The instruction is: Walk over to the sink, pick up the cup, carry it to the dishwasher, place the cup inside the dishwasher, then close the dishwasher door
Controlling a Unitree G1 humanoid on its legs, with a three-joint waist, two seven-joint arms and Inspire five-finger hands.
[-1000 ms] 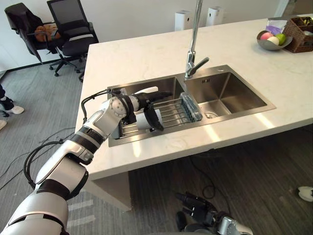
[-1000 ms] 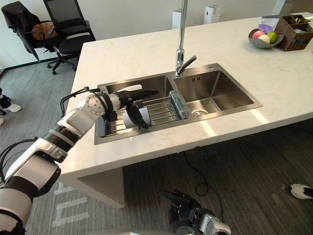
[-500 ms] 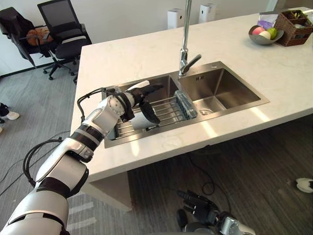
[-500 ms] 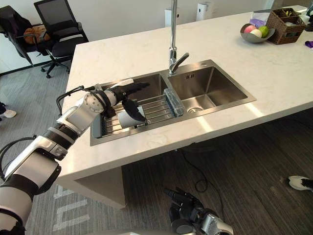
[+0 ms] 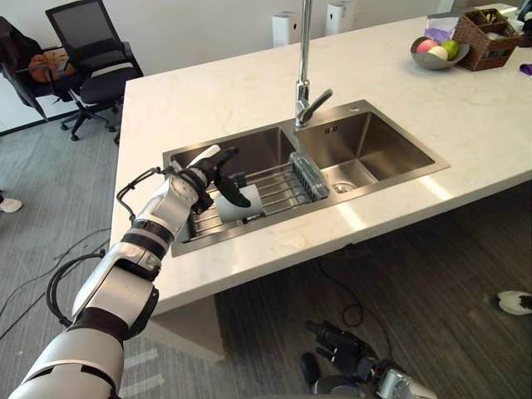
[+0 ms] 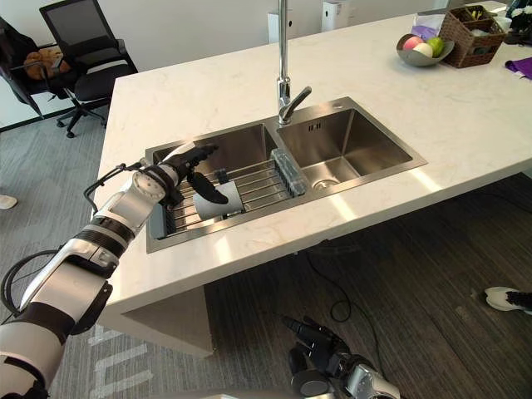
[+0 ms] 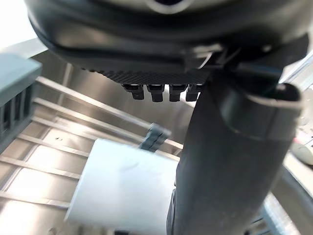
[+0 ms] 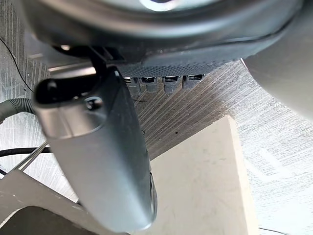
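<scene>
Marble-look counter (image 5: 249, 91) housing a steel double sink (image 5: 378, 148). Wire rack (image 5: 281, 187) in the left basin supports the pale cup (image 5: 239, 209), lying on its side. Left hand (image 5: 208, 170) arches over it with fingers spread, apparently to grasp, not clamped. Right hand (image 5: 341, 349) hangs low, relaxed, empty.

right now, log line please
reach | left robot hand open over white cylindrical cup on steel sink rack | right robot hand open, low
</scene>
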